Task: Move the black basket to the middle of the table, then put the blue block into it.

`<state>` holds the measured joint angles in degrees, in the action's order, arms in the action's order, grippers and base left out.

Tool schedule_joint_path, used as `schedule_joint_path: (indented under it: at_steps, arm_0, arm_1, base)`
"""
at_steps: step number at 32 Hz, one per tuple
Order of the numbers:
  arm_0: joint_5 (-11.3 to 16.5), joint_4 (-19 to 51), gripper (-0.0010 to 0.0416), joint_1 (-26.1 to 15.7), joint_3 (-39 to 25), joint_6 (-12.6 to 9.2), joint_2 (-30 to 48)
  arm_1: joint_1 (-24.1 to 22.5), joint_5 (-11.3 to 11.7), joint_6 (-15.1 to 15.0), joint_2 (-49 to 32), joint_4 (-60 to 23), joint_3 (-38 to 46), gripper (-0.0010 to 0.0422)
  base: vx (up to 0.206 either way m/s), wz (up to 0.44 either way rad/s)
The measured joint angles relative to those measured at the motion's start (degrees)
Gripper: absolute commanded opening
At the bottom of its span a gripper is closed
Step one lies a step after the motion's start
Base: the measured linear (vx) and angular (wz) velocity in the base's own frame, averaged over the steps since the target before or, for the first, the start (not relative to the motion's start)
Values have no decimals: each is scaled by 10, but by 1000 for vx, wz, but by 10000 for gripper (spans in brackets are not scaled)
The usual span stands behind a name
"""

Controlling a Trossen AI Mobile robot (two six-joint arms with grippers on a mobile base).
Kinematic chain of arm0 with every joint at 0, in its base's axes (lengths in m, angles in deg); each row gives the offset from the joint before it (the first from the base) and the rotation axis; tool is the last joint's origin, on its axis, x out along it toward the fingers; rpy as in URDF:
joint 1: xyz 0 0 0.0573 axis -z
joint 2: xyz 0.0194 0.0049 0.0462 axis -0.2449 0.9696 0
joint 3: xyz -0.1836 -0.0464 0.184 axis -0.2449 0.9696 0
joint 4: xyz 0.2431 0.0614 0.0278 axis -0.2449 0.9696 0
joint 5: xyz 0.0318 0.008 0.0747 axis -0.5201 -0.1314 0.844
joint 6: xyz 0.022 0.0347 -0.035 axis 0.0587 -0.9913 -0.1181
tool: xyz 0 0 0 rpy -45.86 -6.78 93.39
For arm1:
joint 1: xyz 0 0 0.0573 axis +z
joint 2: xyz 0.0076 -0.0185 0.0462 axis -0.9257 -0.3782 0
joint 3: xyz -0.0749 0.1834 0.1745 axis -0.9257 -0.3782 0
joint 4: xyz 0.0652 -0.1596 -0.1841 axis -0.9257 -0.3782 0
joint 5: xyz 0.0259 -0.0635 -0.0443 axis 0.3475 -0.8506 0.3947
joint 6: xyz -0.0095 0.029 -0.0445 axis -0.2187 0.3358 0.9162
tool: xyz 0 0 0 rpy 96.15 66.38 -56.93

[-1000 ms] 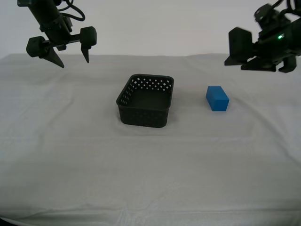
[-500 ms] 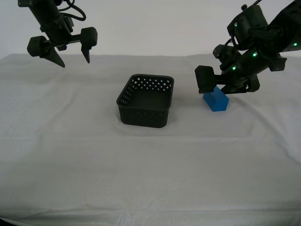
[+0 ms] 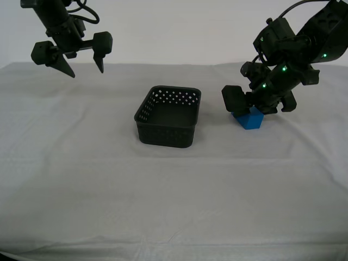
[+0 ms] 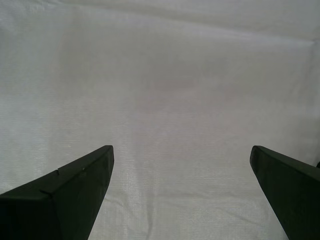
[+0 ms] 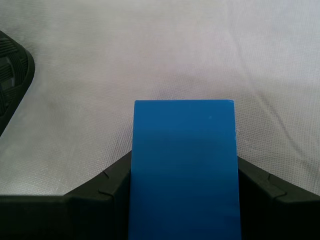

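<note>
The black basket (image 3: 165, 132) stands empty on the table (image 3: 163, 196), near its middle; a corner of it shows in the first wrist view (image 5: 11, 67). The blue block (image 3: 252, 120) lies on the cloth to the exterior view's right of the basket. My first gripper (image 3: 247, 110) is down over the block. In the first wrist view (image 5: 184, 167) both fingers (image 5: 100, 200) press the sides of the blue block (image 5: 183, 150). My second gripper (image 3: 86, 71) hangs open and empty high at the exterior view's far left, over bare cloth (image 4: 181, 150).
The light grey-white cloth is slightly wrinkled and runs to the table's front edge (image 3: 174, 247). A gap of bare cloth separates the basket from the block.
My first gripper has come down from high at the exterior view's right to the block and closed around it. My second gripper, the basket and the block have stayed in place.
</note>
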<state>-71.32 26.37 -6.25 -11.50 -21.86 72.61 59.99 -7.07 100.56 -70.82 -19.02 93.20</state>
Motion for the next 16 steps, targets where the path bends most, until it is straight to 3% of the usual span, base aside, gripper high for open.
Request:
schedule_joint_path:
  at_steps: [6, 16]
  arm_0:
    - [43, 40, -1, -14, -32, -1, -11]
    - [72, 107, -1, -141, -162, 0, -56]
  arm_1:
    - [0, 0, 0, 0, 3, 0, 378]
    - [0, 2, -1, 0, 6, 0, 378]
  base:
    - [0, 0]
    - [0, 0]
